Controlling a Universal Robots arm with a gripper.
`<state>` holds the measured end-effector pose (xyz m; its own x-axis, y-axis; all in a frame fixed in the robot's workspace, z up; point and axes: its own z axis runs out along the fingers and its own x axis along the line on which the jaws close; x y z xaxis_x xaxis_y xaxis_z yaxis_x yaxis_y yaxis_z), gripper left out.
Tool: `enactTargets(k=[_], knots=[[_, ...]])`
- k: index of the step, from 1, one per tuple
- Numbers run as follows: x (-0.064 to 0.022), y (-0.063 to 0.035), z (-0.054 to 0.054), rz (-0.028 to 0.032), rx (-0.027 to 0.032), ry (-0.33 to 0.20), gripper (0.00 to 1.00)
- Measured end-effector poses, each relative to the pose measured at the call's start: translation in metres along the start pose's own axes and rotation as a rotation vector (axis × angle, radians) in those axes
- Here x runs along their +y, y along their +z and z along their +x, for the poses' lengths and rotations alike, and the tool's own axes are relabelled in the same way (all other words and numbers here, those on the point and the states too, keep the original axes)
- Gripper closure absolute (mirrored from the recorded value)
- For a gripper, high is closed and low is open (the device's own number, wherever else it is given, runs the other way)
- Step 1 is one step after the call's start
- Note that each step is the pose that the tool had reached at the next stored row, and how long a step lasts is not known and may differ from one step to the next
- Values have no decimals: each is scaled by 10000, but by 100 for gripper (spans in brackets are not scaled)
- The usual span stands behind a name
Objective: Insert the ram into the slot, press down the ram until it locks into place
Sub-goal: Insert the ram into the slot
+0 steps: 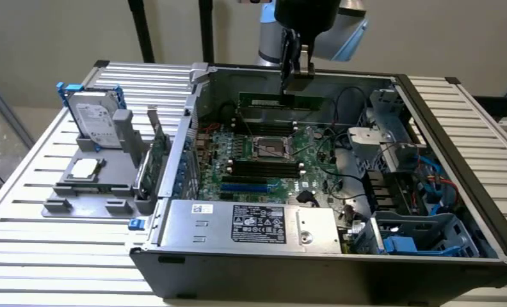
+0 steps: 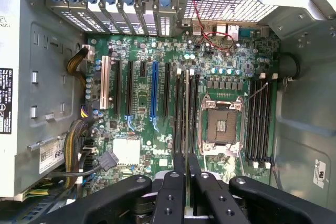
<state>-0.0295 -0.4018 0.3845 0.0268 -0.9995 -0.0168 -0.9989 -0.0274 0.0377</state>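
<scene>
Gripper [image 2: 187,167] jaws are clamped on the ram [image 1: 281,100], pinched between 2 fingers [image 2: 173,195] near mid-length on its upper edge. The ram is judged light, stiff and fragile; bare board edges are preferred for holding, not chips or contacts. It is held on edge, contacts down, just over the slot [image 2: 180,109] beside the CPU socket [image 2: 220,125]. Its long axis is aligned with the slot; seating cannot be judged.
</scene>
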Motion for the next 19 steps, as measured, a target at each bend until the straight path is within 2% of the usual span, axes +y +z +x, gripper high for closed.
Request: enactTargets(k=[3, 14, 16, 19], knots=[[0, 3, 0, 0, 1, 0, 87], [92, 204, 1, 18, 12, 54, 87], [97, 240, 1, 37, 11, 67, 87], [96, 293, 2, 111, 13, 132, 87]])
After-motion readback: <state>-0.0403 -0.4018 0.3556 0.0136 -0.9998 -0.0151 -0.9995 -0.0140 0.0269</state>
